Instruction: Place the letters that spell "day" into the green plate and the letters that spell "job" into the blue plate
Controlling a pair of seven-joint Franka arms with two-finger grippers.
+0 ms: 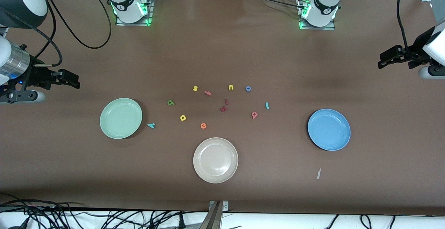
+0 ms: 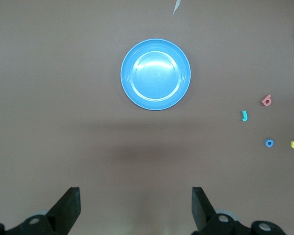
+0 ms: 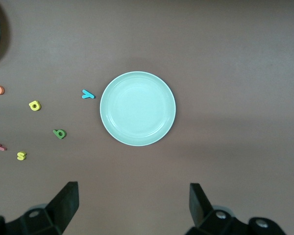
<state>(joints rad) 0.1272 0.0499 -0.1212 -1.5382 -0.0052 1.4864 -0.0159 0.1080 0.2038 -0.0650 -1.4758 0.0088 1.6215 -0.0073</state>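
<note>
The green plate point(image 1: 121, 118) point(image 3: 137, 108) lies toward the right arm's end, the blue plate point(image 1: 329, 129) point(image 2: 156, 74) toward the left arm's end. Between them lie the green "d" point(image 1: 170, 102), yellow "a" point(image 1: 183, 118) and teal "y" point(image 1: 151, 125), the last close to the green plate. The blue "o" point(image 1: 248, 88), teal "j" point(image 1: 267, 105) and pink "b" point(image 1: 255, 115) lie nearer the blue plate. My right gripper point(image 1: 71, 80) point(image 3: 134, 203) hangs open and empty over bare table. My left gripper point(image 1: 384, 61) point(image 2: 136, 205) does the same at its end.
A beige plate point(image 1: 215, 160) sits nearest the front camera, in the middle. Other letters lie among the task's: yellow "s" point(image 1: 195, 88), pink "f" point(image 1: 208, 92), yellow "u" point(image 1: 231, 87), orange "e" point(image 1: 203, 125), two dark red ones point(image 1: 223, 109). A paper scrap point(image 1: 318, 173) lies near the blue plate.
</note>
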